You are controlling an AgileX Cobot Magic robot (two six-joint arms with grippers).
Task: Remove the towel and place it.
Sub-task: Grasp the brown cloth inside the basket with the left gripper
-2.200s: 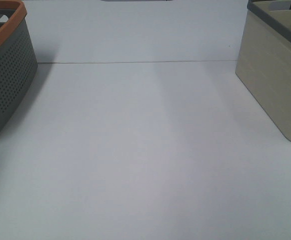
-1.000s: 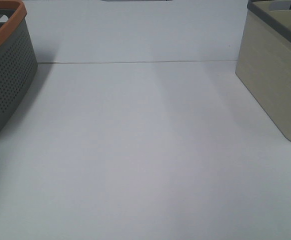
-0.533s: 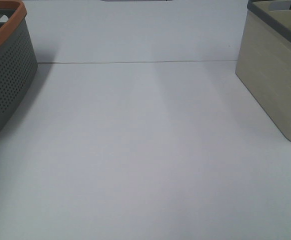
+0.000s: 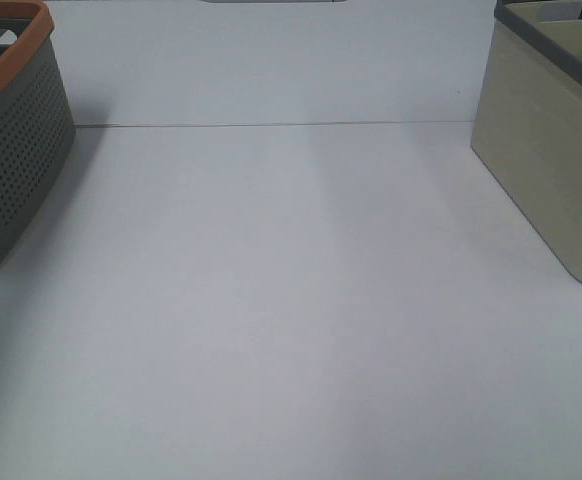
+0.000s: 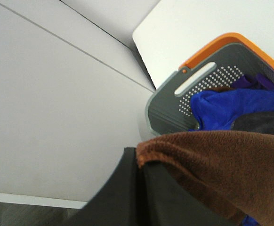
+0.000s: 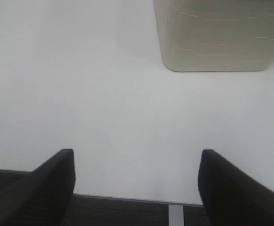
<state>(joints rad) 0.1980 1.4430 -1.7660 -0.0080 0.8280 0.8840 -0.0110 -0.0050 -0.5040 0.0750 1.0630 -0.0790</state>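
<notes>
My left gripper [image 5: 139, 175] is clamped shut on the one brown towel [image 5: 212, 165], which drapes from its fingertips. Just beyond them sits one grey orange-rimmed basket [image 5: 171, 109] holding one blue cloth [image 5: 231, 106] and one purple cloth [image 5: 250, 82]. My right gripper [image 6: 134, 181] gapes wide and empty, with one beige bin [image 6: 217, 37] ahead of it on the white table [image 4: 291, 300].
</notes>
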